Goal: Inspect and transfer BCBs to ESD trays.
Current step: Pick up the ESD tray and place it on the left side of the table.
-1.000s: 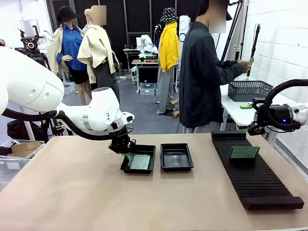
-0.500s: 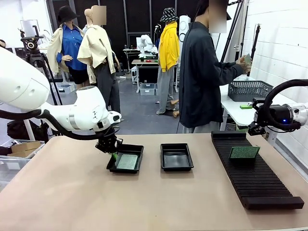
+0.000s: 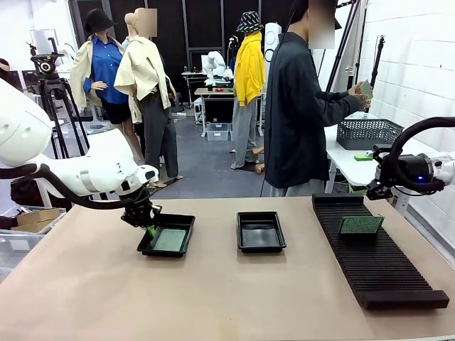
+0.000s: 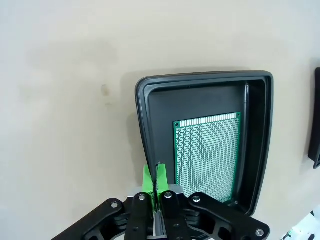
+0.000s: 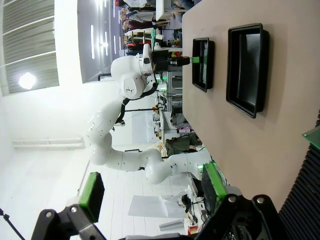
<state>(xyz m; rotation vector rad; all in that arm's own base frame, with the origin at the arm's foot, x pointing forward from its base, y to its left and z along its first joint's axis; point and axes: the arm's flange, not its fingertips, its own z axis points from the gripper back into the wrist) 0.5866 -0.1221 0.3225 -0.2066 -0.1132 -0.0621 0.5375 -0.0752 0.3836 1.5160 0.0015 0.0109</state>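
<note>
Dragged leftward across the tabletop, farther from the slotted rack, the loaded ESD tray now sits well apart from the empty ESD tray. Its BCB lies flat inside, just beside the left end effector, which is clamped on that tray's rim. A second BCB rests on the rack, long side left to right, nearest the right end effector, whose jaws stand wide and empty

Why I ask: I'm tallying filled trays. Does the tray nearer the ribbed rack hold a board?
No, the tray beside the rack shows a bare black floor, with no green board in it.
</note>
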